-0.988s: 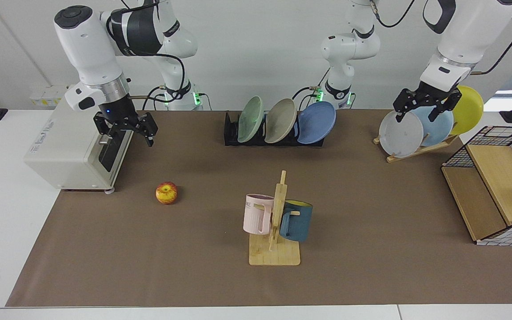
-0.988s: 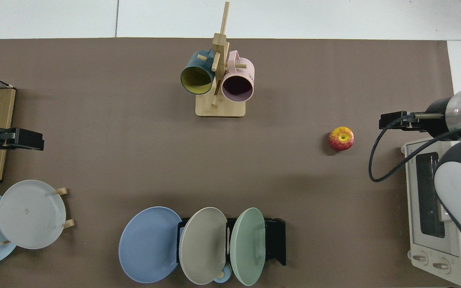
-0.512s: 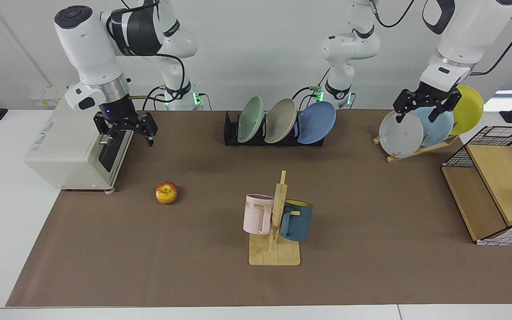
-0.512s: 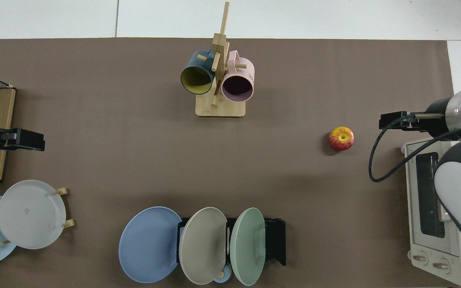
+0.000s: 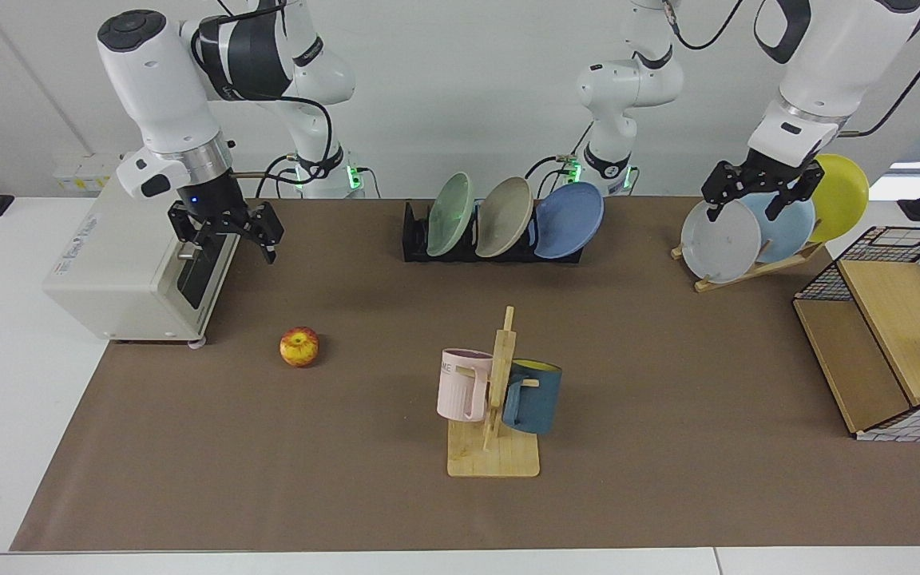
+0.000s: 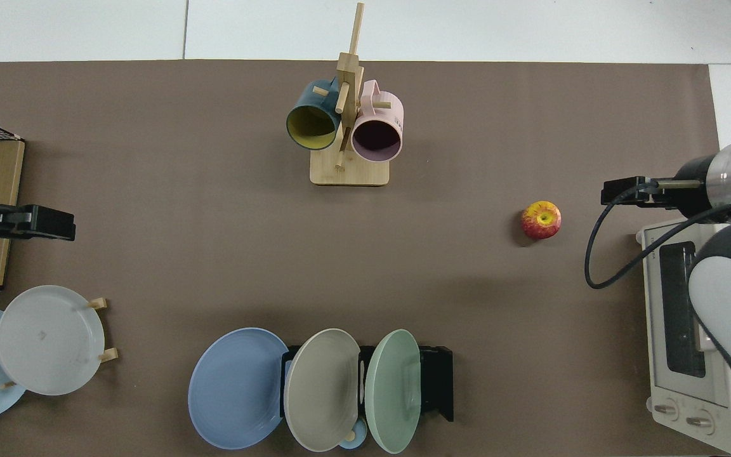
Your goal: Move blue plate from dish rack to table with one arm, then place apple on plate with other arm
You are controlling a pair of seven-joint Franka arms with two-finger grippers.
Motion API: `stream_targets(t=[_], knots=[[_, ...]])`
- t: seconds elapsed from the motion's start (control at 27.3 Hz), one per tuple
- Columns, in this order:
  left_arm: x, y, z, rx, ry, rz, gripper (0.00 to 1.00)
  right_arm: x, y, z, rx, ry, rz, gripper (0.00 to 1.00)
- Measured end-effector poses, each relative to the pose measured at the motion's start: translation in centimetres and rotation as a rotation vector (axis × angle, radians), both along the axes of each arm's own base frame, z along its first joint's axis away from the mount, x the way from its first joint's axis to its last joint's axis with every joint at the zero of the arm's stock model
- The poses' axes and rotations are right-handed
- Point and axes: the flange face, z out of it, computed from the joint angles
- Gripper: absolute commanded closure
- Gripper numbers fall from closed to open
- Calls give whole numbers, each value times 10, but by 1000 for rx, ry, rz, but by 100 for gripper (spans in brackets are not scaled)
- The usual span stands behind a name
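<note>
The blue plate leans in the end slot of the black dish rack, next to a beige and a green plate. On the brown mat of the table lies the apple. My left gripper hangs open above the table in front of the wooden rack's plates, well off to the side of the blue plate. My right gripper waits open beside the toaster oven, on the oven's side of the apple and above it. Neither gripper holds anything.
A slanted wooden rack holds grey, pale blue and yellow plates. A mug tree with a pink and a dark blue mug stands mid-table. A toaster oven and a wire-and-wood basket sit at opposite ends.
My left gripper has barely moved. The right arm, plates and apple have not moved.
</note>
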Motion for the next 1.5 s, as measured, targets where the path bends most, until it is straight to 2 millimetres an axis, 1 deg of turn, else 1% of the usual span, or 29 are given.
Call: stream_targets(t=[0.11,0.22,0.29,0.37,0.44,0.55,0.66,0.77,0.91,1.02,1.17,1.24,1.5], knots=[[-3,-14,-4,55,5,17,0,0,0,0,0,0,0,0],[-14,-43,-12,124,11,24,0,0,0,0,0,0,0,0],[-27,-66,-20,171,12,15,0,0,0,0,0,0,0,0],[-40,-84,-27,210,7,12,0,0,0,0,0,0,0,0],[-54,-102,-38,252,-3,18,0,0,0,0,0,0,0,0],[-76,-131,-59,302,-29,26,0,0,0,0,0,0,0,0],[-99,-149,-83,333,-53,20,0,0,0,0,0,0,0,0],[-119,-149,-99,358,-60,18,0,0,0,0,0,0,0,0],[-137,-144,-110,378,-64,20,0,0,0,0,0,0,0,0],[-145,-146,-118,386,-66,24,0,0,0,0,0,0,0,0],[-155,-157,-140,386,-64,25,0,0,0,0,0,0,0,0],[-158,-160,-146,382,-61,26,0,0,0,0,0,0,0,0],[-163,-163,-157,360,-37,31,0,0,0,0,0,0,0,0]])
